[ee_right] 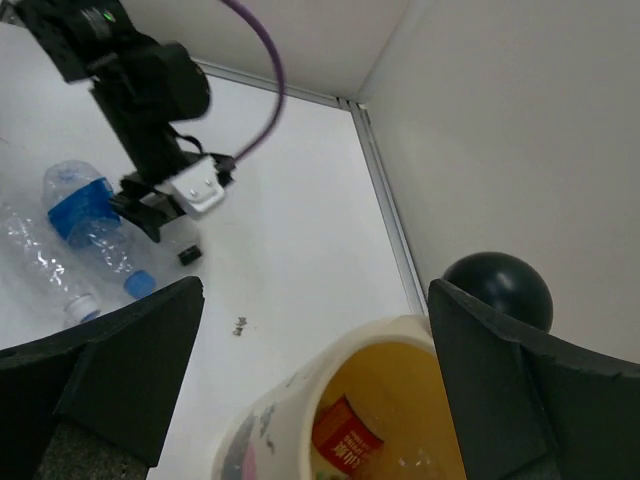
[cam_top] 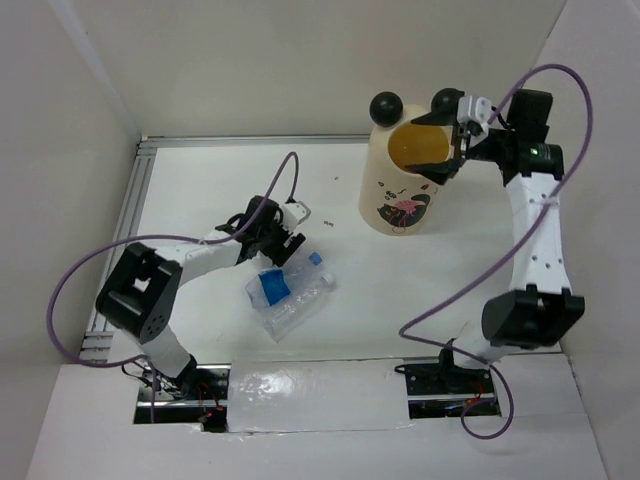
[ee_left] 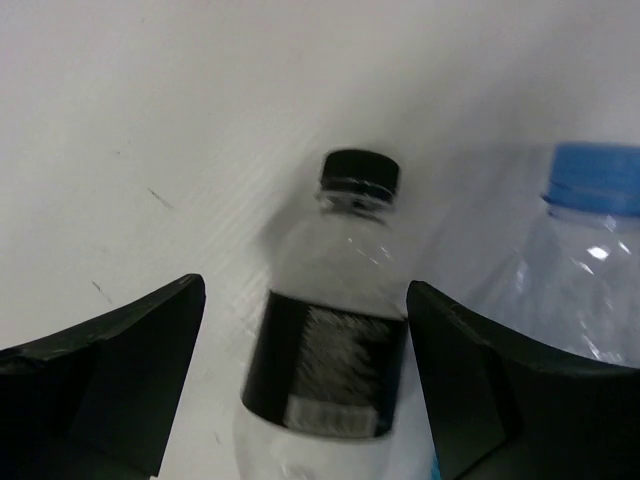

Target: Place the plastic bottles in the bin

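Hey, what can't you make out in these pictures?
- Black-capped bottle: base cut off by the left wrist view's bottom edge; label print blurred.
- Bin contents: right wrist view shows one red label; the rest is cut off below.
- Bottle pile, top view: overlapping clear plastic, count unclear.

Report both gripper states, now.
Left gripper: open, either side of the black-label bottle.
Right gripper: open, empty, above the bin.

Three loose bottles, one red-labelled bottle inside — one bin
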Controlling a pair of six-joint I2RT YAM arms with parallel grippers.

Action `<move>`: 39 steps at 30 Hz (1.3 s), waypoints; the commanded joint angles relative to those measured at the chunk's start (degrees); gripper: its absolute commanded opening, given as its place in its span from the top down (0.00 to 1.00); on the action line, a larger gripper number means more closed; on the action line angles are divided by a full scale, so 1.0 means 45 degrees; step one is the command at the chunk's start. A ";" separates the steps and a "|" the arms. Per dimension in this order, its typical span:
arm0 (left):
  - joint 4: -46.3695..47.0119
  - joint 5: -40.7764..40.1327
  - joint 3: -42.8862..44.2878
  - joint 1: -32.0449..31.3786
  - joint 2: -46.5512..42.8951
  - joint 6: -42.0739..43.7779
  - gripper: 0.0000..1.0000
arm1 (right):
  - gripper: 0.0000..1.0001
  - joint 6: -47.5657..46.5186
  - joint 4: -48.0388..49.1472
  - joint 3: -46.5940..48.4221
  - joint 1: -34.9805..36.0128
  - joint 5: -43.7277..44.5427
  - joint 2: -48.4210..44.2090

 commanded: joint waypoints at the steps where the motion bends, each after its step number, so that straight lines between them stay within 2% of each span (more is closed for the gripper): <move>1: 0.0005 -0.0961 0.0723 -0.0007 0.1226 0.0536 0.07 | 0.00 0.1527 0.0995 -0.1267 -0.0280 -0.2025 -0.2209; 2: -0.0111 -0.1079 0.0955 -0.0007 0.1480 0.0535 0.09 | 0.00 0.1529 0.0997 -0.1505 -0.0416 -0.2025 -0.2428; 3: -0.0344 -0.1080 0.1112 -0.0142 0.1753 0.0535 0.18 | 0.00 0.1529 0.0803 -0.1643 -0.0610 -0.2025 -0.2585; 6: -0.0483 -0.1275 0.1270 -0.0143 0.2147 0.0165 0.30 | 0.00 0.1802 0.0275 -0.2170 -0.1060 -0.2025 -0.3093; 8: -0.0600 -0.1275 0.1502 -0.0143 0.2147 0.0047 0.49 | 0.01 0.1803 0.0274 -0.2658 -0.1295 -0.1716 -0.3503; 9: -0.0909 -0.1275 0.1640 -0.0143 0.2147 -0.0069 0.57 | 0.05 0.1803 0.0274 -0.2776 -0.1412 -0.1539 -0.3640; 10: -0.1048 -0.1275 0.1796 -0.0143 0.1934 -0.0186 0.68 | 0.08 0.1803 0.0100 -0.2990 -0.1413 -0.1363 -0.3854; 11: -0.1165 -0.1275 0.2184 -0.0279 0.1448 -0.0400 0.72 | 0.12 0.1803 0.0098 -0.3127 -0.1413 -0.0762 -0.3856; 12: -0.1302 -0.1275 0.2439 -0.0280 0.1115 -0.0518 0.75 | 0.21 0.1803 -0.0114 -0.3283 -0.1413 -0.0427 -0.4030; 13: -0.1535 -0.0966 0.2713 -0.0609 0.0725 -0.0635 0.75 | 0.51 0.1319 -0.0542 -0.3478 -0.1413 -0.0095 -0.4148; 14: -0.1538 -0.0827 0.3353 -0.0805 0.0296 -0.0869 0.75 | 0.64 0.1315 -0.0546 -0.3983 -0.1413 0.0295 -0.4381; 16: -0.1325 -0.0245 0.4059 -0.1583 -0.1052 -0.0988 0.76 | 0.84 0.1643 -0.0391 -0.4668 -0.1530 0.1565 -0.4616; 19: -0.0524 0.0460 0.5699 -0.2484 -0.1857 -0.1553 0.81 | 0.99 0.1919 -0.0719 -0.5880 -0.1685 0.2855 -0.5026; 23: 0.0745 0.1147 0.7985 -0.4123 -0.1040 -0.1944 0.81 | 1.00 0.2936 -0.0722 -0.6875 -0.1804 0.3930 -0.5436; 25: 0.2070 0.1283 0.8924 -0.4555 -0.0474 -0.1945 0.81 | 1.00 0.3324 -0.0198 -0.7442 -0.1804 0.4866 -0.5729; 28: 0.4486 0.1050 0.9628 -0.5200 0.0776 -0.1945 0.77 | 0.94 0.3717 0.0294 -0.8342 -0.1804 0.5844 -0.6161; 32: 0.7091 -0.0431 1.0779 -0.5727 0.2612 -0.1828 0.71 | 0.93 0.3600 -0.0154 -0.8928 -0.1804 0.6196 -0.6278; 35: 0.8359 -0.2186 1.2318 -0.5962 0.4425 -0.1517 0.60 | 0.93 0.3600 -0.0447 -0.9318 -0.1804 0.6333 -0.6532; 36: 0.8365 -0.2464 1.2325 -0.5964 0.4432 -0.1516 0.60 | 0.93 0.3600 -0.0603 -0.9436 -0.1804 0.6334 -0.6532; 39: 0.8249 -0.3516 1.4118 -0.5964 0.5854 -0.1204 0.59 | 0.95 0.3600 -0.0741 -0.9574 -0.1804 0.6334 -0.6649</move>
